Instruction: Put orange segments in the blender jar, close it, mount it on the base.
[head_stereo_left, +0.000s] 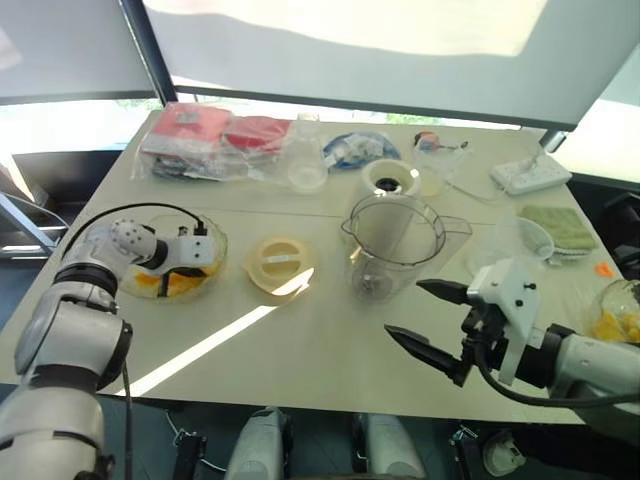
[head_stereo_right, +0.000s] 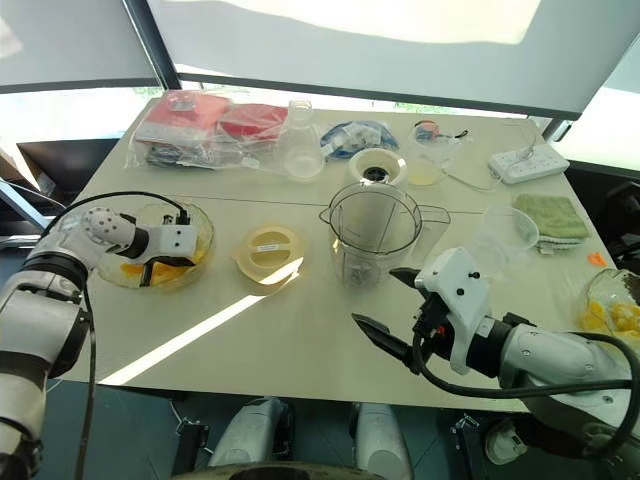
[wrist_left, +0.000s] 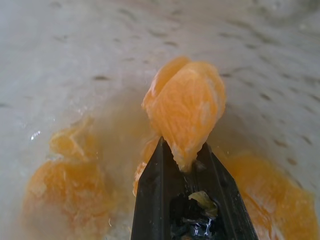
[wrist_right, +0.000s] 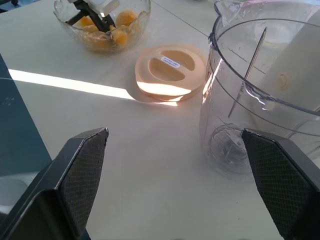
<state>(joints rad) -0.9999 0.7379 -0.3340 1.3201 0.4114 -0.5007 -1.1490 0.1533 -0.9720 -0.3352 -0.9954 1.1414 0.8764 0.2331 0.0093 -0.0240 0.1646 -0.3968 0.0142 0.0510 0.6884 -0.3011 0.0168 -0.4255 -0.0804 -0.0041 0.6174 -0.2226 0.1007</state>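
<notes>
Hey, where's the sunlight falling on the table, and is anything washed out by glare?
Left eye view: a narrow sun stripe crosses the table to the lid; the window behind is washed out. Right wrist view: the stripe brightens the lid's near edge. Left wrist view: even light on the orange segment.

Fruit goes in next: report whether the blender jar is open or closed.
Open: the blender jar stands uncovered, its lid lying flat beside it.

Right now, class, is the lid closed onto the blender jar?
No, the pale yellow lid lies flat on the table beside the open-topped blender jar.
</notes>
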